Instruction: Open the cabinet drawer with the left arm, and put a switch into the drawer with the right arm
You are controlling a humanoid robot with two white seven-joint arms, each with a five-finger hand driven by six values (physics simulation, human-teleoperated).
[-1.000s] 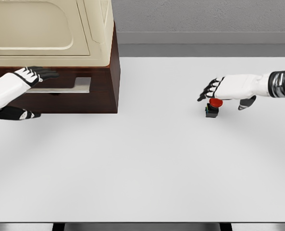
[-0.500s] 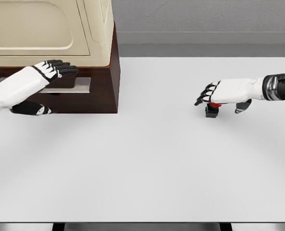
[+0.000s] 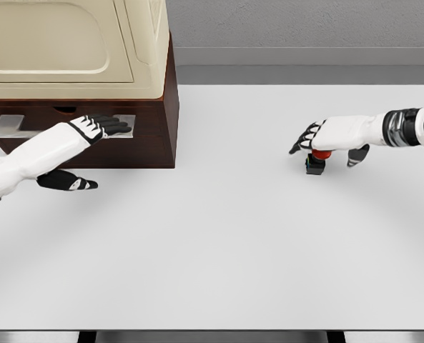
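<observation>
The switch, a small black box with a red button on top, stands on the white table at the right. My right hand lies just over its red top, fingers pointing left and thumb down at the right, open and not closed around it. The dark brown cabinet stands at the back left. Its drawer front, with a silver handle plate, sits flush. My left hand is open, its black fingers stretched flat over the right end of the handle and its thumb hanging below.
A cream-coloured appliance sits on top of the cabinet. Grey wall and floor lie behind the table's far edge. The table's front edge runs along the bottom of the view.
My left hand has slid right and down, from the cabinet's top edge onto the handle plate's right end. My right hand has sunk slightly onto the switch's red top.
</observation>
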